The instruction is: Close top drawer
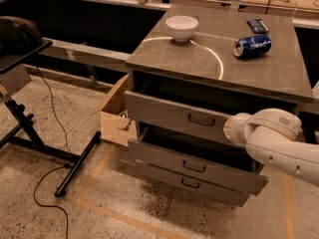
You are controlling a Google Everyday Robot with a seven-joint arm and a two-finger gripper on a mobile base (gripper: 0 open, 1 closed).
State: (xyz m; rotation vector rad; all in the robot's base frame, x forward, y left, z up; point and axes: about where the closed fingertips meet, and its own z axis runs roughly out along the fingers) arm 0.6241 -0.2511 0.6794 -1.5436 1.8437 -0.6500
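1. Far left: a black stand [30, 133] on the speckled floor [40, 213], with a dark cable [47, 203] and tape lines [99, 176] near it.
2. Left of the cabinet: an open cardboard box [115, 116].
3. Counter [259, 78]: a grey top carrying a white bowl [182, 27] at far left, and a blue can [252, 46] on its side near a dark packet [257, 25] at far right.
4. Top drawer [169, 114]: highest of three, partly pulled out beneath the counter, with a loop handle [201, 120] at centre.
5. Tool [231, 129]: at the end of the white arm [279, 143] from the right, against the drawer front just right of the handle. Whether it is released or clenched cannot be told.
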